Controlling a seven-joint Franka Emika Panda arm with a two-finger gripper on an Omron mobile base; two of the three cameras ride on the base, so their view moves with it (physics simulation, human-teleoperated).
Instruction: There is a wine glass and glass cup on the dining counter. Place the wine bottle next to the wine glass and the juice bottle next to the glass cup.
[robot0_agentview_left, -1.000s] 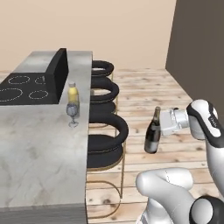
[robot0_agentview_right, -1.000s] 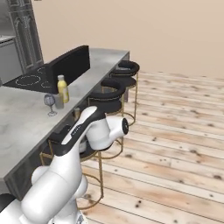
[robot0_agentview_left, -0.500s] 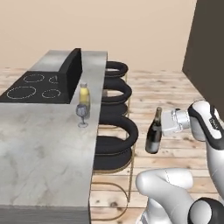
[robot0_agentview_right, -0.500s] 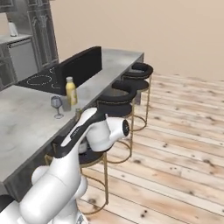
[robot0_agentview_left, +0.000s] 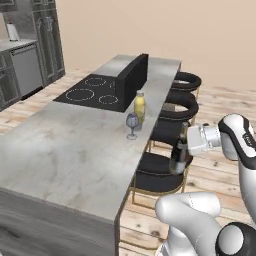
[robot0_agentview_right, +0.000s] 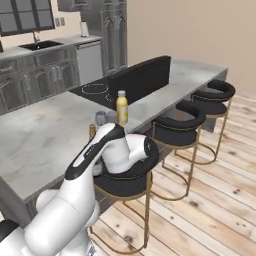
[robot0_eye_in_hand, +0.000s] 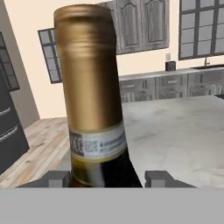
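Observation:
My gripper (robot0_agentview_left: 187, 144) is shut on the neck of the wine bottle (robot0_agentview_left: 178, 153), holding the dark bottle upright in the air over the stools, to the right of the dining counter (robot0_agentview_left: 75, 160). In the hand view its gold-foil top and pale label (robot0_eye_in_hand: 89, 87) stand between the fingertips of my gripper (robot0_eye_in_hand: 107, 179). On the counter near its stool-side edge the yellow juice bottle (robot0_agentview_left: 140, 106) stands just behind the wine glass (robot0_agentview_left: 132, 124). From the right, the juice bottle (robot0_agentview_right: 122, 108) has greyish glass (robot0_agentview_right: 103, 118) beside it, partly behind my arm. I cannot tell whether the glass cup is among it.
Black stools (robot0_agentview_left: 159, 173) with gold legs line the counter's right side under the held bottle. A black cooktop (robot0_agentview_left: 91, 93) and raised black divider (robot0_agentview_left: 132, 79) sit at the counter's far end. Cabinets with a sink (robot0_agentview_right: 40, 46) stand behind. Wooden floor (robot0_agentview_right: 210, 200) lies open to the right.
The whole scene has shifted in both base views, so the base has driven and turned along the counter. The wine bottle stays in the gripper at the same height.

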